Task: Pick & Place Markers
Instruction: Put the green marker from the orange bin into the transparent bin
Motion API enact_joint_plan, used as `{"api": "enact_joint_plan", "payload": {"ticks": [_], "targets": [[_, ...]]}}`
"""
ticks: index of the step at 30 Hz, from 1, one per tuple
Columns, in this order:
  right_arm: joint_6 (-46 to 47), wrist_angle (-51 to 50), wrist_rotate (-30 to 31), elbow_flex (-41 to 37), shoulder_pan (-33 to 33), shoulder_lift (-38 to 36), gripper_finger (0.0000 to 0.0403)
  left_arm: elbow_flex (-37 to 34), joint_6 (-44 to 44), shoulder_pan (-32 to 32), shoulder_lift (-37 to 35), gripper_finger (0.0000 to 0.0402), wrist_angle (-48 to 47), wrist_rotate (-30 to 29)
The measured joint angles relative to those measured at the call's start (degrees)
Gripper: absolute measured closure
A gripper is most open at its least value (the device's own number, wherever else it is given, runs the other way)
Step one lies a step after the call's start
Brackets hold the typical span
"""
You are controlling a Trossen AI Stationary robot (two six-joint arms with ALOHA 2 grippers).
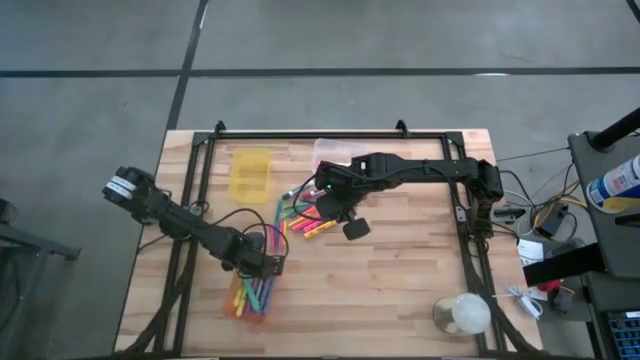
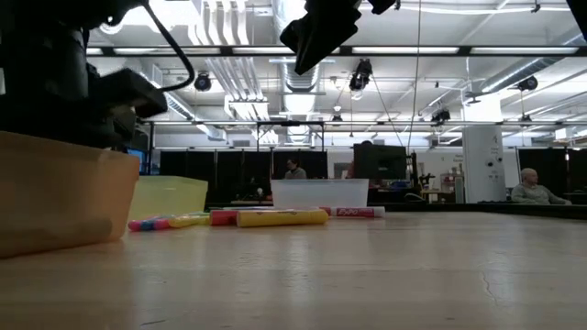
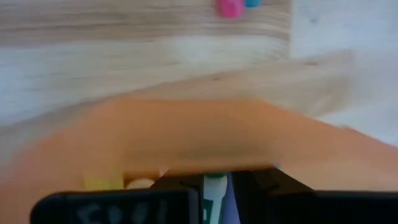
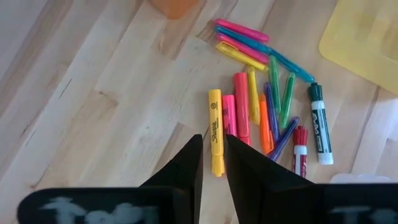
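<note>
While markers [image 4: 249, 118] lie mostly parallel, fanned, right claw [image 4: 213, 165] hovers nearly closed, empty; left claw [image 1: 268, 266] is above green-capped marker [image 3: 214, 190].

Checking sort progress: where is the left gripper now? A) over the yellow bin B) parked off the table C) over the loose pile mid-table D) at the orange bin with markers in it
D: in the high view the left gripper is at the orange bin, which already holds several markers; the yellow bin looks empty.
</note>
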Motion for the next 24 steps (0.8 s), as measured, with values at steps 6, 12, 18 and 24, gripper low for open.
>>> {"api": "enact_joint_plan", "payload": {"ticks": [6, 12, 18, 24], "targets": [[0.01, 0.09, 0.02, 0.02, -0.01, 0.00, 0.0343, 1.96, 1.72, -0.02, -2.42, 0.0351, -0.02, 0.09], [0.63, 0.11, 0.17, 0.04, -0.04, 0.00, 0.0343, 5.39, 4.13, -0.02, -4.86, 0.0348, -3.50, 0.55], [2.45, 0.02, 1.96, 0.07, -0.17, 0.00, 0.0347, 10.44, 6.72, -0.02, -6.87, 0.0346, -12.36, -0.60], [4.74, -0.07, 1.44, 1.08, -0.56, -0.25, 0.0344, 15.21, 8.21, -0.02, -9.68, 0.0346, -17.58, -5.87]]}}
